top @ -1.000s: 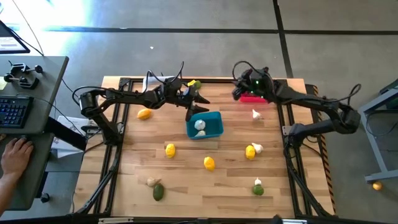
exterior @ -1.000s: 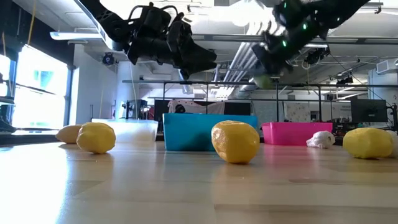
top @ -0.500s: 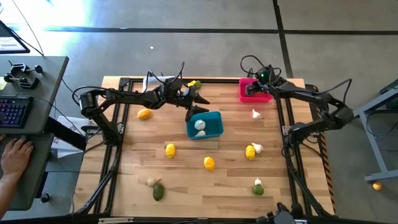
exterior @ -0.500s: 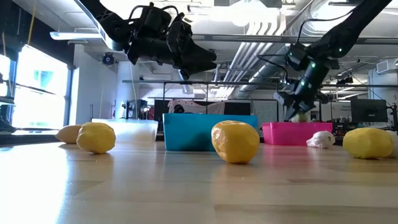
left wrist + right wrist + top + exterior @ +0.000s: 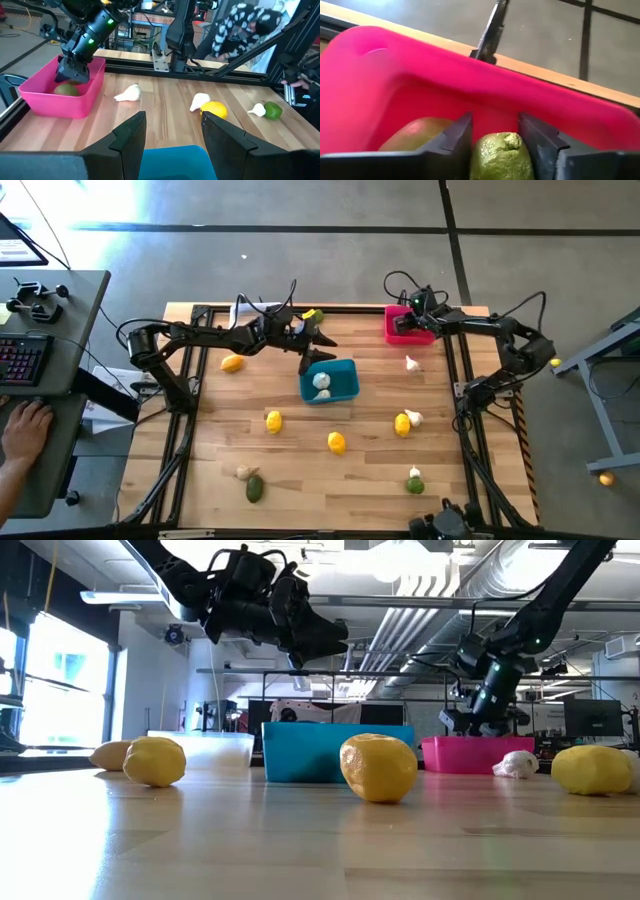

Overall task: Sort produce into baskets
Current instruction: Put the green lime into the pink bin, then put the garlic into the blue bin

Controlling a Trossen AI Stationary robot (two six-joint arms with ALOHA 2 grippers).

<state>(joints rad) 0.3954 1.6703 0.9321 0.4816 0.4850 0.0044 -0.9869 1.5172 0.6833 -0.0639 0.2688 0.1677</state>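
- The right hand [image 5: 496, 145] sits down inside the pink basket [image 5: 408, 326] at the worktop's far right corner, its 2 dark fingers [image 5: 451, 140] pinching a bumpy green oval fruit [image 5: 501, 156]; a second, smoother green fruit [image 5: 415, 134] lies just beside it in the same glossy, smooth-walled bin.
- The left hand [image 5: 172, 132] hangs above the teal basket [image 5: 330, 381] near the worktop's centre, fingers spread with nothing between them.
- 2 whitish garlic bulbs [image 5: 322, 383] rest in the teal basket.
- The translucent white basket [image 5: 205, 748] stands at the far left.
- Dimpled yellow lemons [image 5: 336, 442], loose garlic and green fruits lie scattered over the pale wood-plank worktop [image 5: 300, 470].
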